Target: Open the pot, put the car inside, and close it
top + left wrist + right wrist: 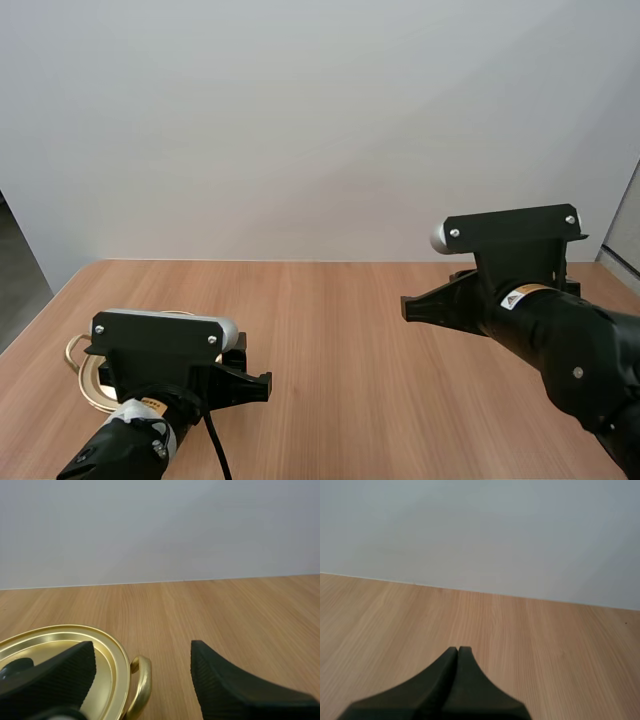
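A gold pot [88, 388] with its gold lid [65, 639] on stands at the table's near left. The lid's black knob [15, 667] peeks out behind one finger, and a side handle [143, 681] sticks out toward the table's middle. My left gripper [143, 650] hangs open just above the pot; one finger is over the lid and the other is past the handle, over bare wood. At the right, my right gripper [406, 308] is held above the table. It is shut on nothing, its fingers [458, 652] pressed together as one wedge.
The wooden table [340, 330] runs back to a plain white wall. Bare wood lies between the two arms and ahead of the right gripper. The table's left edge passes close to the pot.
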You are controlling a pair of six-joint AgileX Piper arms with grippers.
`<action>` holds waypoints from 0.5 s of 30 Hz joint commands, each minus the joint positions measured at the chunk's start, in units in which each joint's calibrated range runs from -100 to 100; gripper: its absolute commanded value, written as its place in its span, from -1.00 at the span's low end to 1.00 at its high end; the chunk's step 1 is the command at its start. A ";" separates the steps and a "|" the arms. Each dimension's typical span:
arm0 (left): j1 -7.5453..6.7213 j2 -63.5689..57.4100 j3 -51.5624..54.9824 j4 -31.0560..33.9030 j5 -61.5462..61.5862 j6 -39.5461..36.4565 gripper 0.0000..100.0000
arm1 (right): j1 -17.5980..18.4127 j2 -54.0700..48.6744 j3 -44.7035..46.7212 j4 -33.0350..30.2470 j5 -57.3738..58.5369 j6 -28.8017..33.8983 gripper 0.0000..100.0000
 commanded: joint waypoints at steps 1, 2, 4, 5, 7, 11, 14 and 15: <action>0.07 0.03 0.00 0.10 0.02 0.08 0.80 | 0.02 -0.02 1.07 -0.03 -8.69 -0.08 -1.00; 0.07 0.03 0.00 0.10 0.02 0.08 0.80 | 0.02 -0.02 1.33 -0.03 -8.68 -0.08 -1.00; 0.07 0.03 0.00 0.10 0.02 0.08 0.80 | 0.02 -0.02 1.34 0.10 -9.46 -0.08 -1.00; 0.07 0.03 0.00 0.10 0.02 0.08 0.80 | 0.02 -0.02 1.46 0.39 -11.83 -0.08 -1.00; 0.07 0.03 0.00 0.10 0.02 0.08 0.80 | 0.02 -0.02 1.44 0.39 -20.68 -0.08 -1.00; 0.07 0.03 0.00 0.10 0.02 0.08 0.80 | 0.02 -0.02 1.44 0.86 -38.20 0.02 -1.00; 0.07 0.03 0.00 0.10 0.02 0.08 0.80 | 0.02 -0.02 1.44 0.74 -34.01 0.02 -1.00; 0.07 0.03 0.00 0.10 0.02 0.08 0.80 | 0.02 -0.02 1.44 0.74 -30.19 0.02 -1.00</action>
